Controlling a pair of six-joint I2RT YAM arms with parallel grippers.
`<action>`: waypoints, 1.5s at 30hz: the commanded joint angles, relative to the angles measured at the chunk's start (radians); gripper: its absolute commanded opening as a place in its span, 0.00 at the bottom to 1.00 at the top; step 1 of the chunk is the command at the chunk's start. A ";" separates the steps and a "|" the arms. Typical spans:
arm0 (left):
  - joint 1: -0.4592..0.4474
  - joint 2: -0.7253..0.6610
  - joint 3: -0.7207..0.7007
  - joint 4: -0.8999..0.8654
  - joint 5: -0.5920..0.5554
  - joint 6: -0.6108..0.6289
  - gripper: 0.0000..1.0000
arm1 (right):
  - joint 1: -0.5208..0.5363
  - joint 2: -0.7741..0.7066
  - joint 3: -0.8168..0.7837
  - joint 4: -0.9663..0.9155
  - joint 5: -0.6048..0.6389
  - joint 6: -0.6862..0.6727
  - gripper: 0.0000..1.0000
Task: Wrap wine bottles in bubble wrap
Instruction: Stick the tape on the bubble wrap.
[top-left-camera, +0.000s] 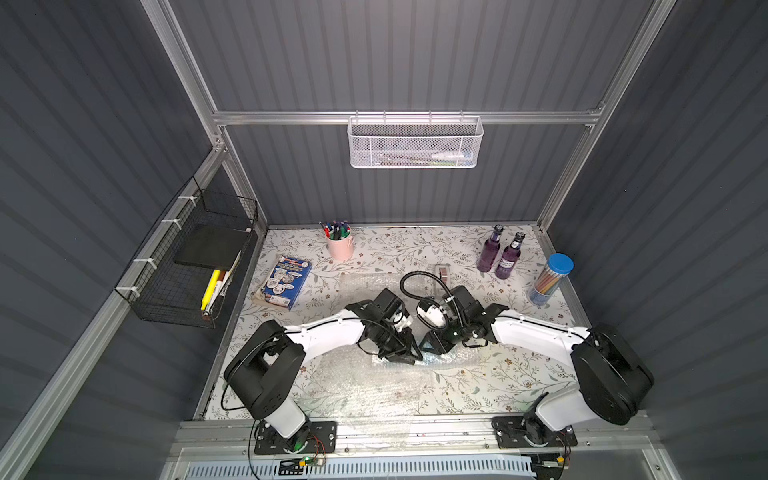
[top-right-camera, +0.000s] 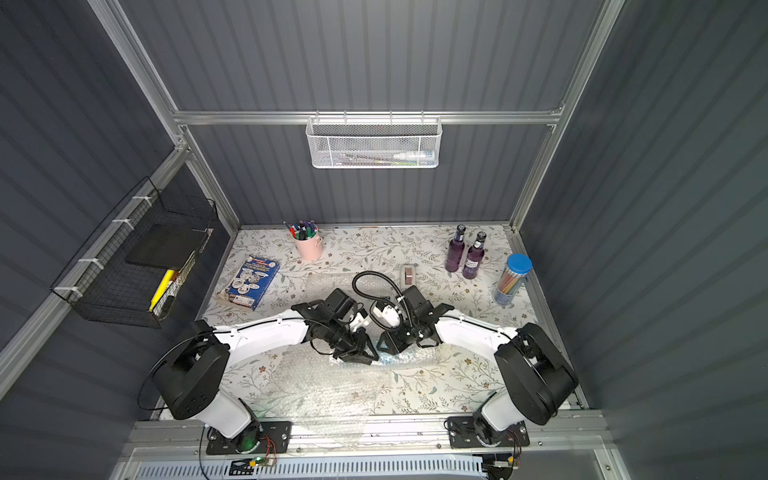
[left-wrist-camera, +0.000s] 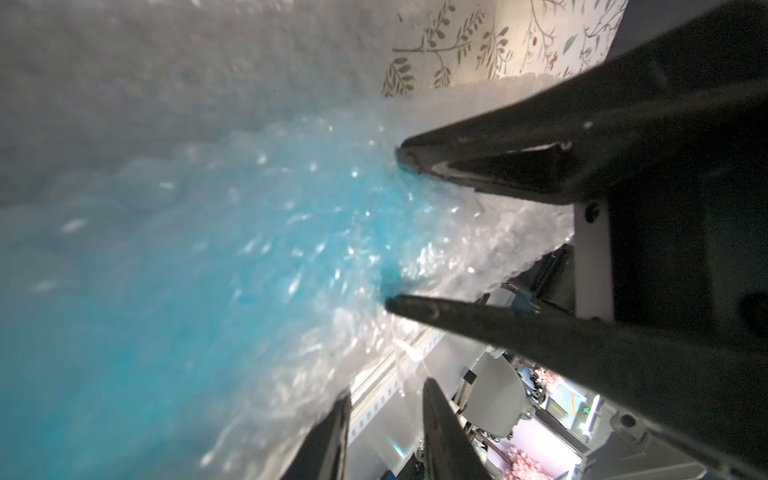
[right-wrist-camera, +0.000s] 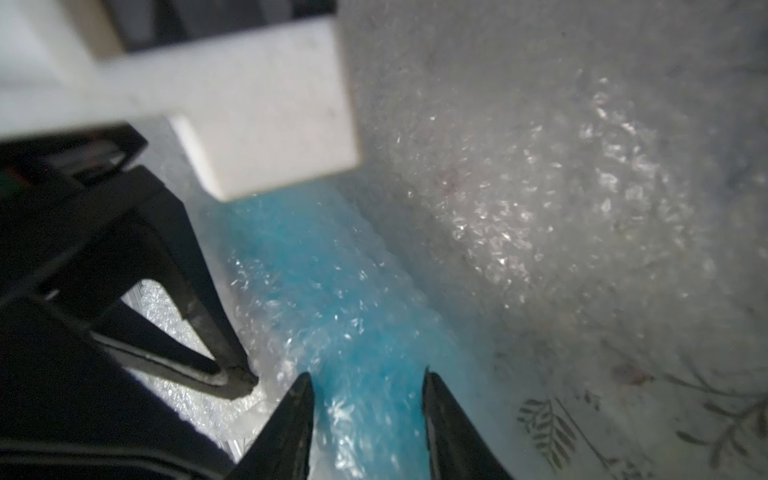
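A bright blue wine bottle lies rolled in bubble wrap at the middle of the table. Both top views hide it under the two grippers. My right gripper is open around this wrapped bottle, one finger on each side. My left gripper is just beside the roll. It is open, and only the table's front rail shows between its fingers. The bottle's blue also shows through the wrap in the left wrist view. Two purple wine bottles stand bare at the back right.
A second bubble-wrap sheet lies behind the arms, next to a grey tape dispenser. A pencil tube stands at the right edge, with a pink marker cup and a blue box at the back left. Wire baskets hang on the walls.
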 joint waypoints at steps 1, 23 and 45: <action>0.000 -0.037 0.086 -0.182 -0.074 0.081 0.34 | 0.016 0.036 -0.024 -0.055 0.015 -0.004 0.44; -0.031 -0.023 -0.147 0.391 -0.001 -0.142 0.00 | 0.013 0.013 -0.027 -0.060 -0.004 0.002 0.44; -0.060 0.018 -0.160 0.151 -0.180 0.007 0.00 | 0.002 0.006 -0.018 -0.070 -0.009 0.010 0.44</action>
